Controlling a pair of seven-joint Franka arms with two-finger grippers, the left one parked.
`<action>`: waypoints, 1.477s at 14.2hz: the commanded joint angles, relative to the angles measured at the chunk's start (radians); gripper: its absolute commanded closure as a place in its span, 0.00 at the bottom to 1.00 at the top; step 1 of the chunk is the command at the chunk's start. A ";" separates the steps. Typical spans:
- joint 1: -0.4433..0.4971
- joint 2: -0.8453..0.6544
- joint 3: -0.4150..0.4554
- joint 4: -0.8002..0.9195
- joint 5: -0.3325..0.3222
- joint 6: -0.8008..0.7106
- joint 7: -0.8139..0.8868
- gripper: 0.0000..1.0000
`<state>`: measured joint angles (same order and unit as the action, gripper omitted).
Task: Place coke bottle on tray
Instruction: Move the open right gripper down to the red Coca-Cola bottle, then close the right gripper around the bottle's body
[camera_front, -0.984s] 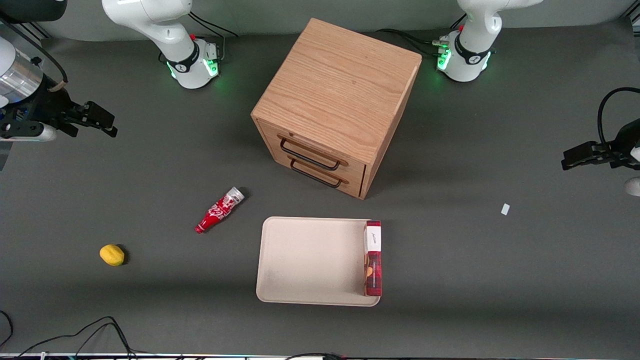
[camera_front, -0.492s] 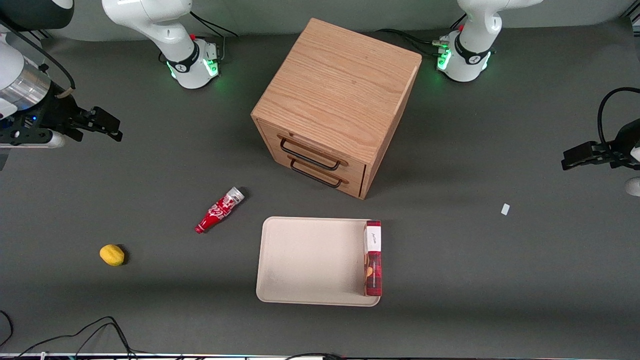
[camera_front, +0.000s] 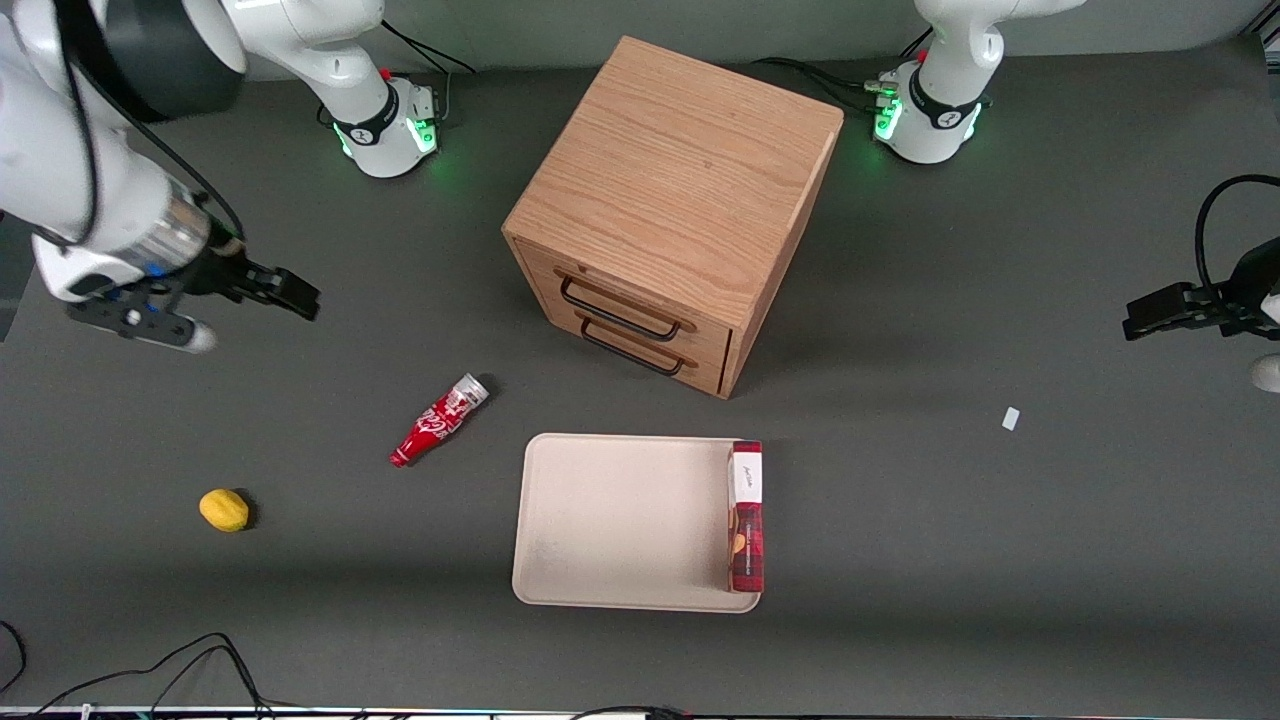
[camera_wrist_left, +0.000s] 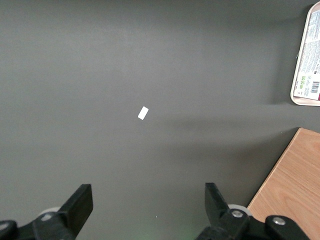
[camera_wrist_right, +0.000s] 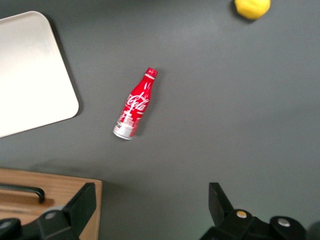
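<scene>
Right now you are looking at the tray (camera_front: 620, 520) sitting on the worktop (camera_front: 1000, 560), with the coke bottle (camera_front: 438, 421) lying just beside it, long axis slanted, nearer the front camera than your end effector (camera_front: 285, 292), fingers spread and empty.

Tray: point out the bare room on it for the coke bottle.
The tray is bare from the rim beside the coke bottle up to the red box, which crowds the edge toward the parked arm. The open gripper hovers farther from the camera than the bottle.

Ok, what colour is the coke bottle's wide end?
Silvery; coke bottle shows best in the right wrist view. Gripper open, above table.
</scene>
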<state>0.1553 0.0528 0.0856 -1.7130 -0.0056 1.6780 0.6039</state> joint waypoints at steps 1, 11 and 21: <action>0.003 0.128 0.040 0.066 -0.013 0.060 0.212 0.00; 0.004 0.404 0.051 -0.045 -0.016 0.395 0.617 0.00; -0.006 0.433 0.051 -0.261 -0.079 0.670 0.628 0.00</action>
<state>0.1589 0.5033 0.1311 -1.9265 -0.0399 2.2998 1.2002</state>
